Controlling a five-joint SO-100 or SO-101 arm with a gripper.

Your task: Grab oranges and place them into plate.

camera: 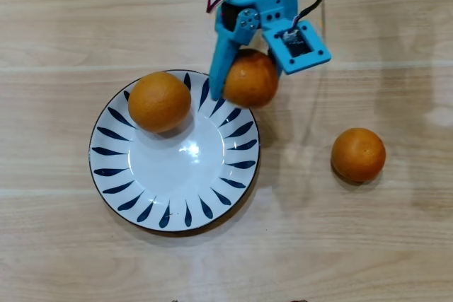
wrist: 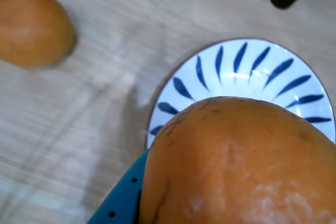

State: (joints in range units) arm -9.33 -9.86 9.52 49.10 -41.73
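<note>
Oranges, three in count, catalogued against the plate [camera: 113,175] as landmark.

Item one: held orange [camera: 250,78], pinched by the gripper [camera: 244,79], whose blue fingers close on either side of it. In the overhead view it sits at the plate's upper right rim, partly overlapping the edge. In the wrist view the same fruit [wrist: 241,166] fills the lower right of the frame, dimpled and scuffed, with one blue finger [wrist: 123,198] showing at its lower left and the plate [wrist: 210,77] behind it.

Item two: orange on the plate [camera: 159,101], resting on the upper left part of the dish, over the blue leaf strokes and close to the rim. Apart from the held fruit.

Item three: loose orange [camera: 358,154], lying on the wooden table [camera: 368,245] well to the right of the plate in the overhead view, clear of the rim. In the wrist view a blurred orange [wrist: 32,27] lies left of the plate, also on the table.

Plate: round, white, dark blue strokes radiating around the rim, thin dark edge; centre bare and glossy.

Arm [camera: 262,5]: blue, entering from the top edge above the plate, with wires trailing.
</note>
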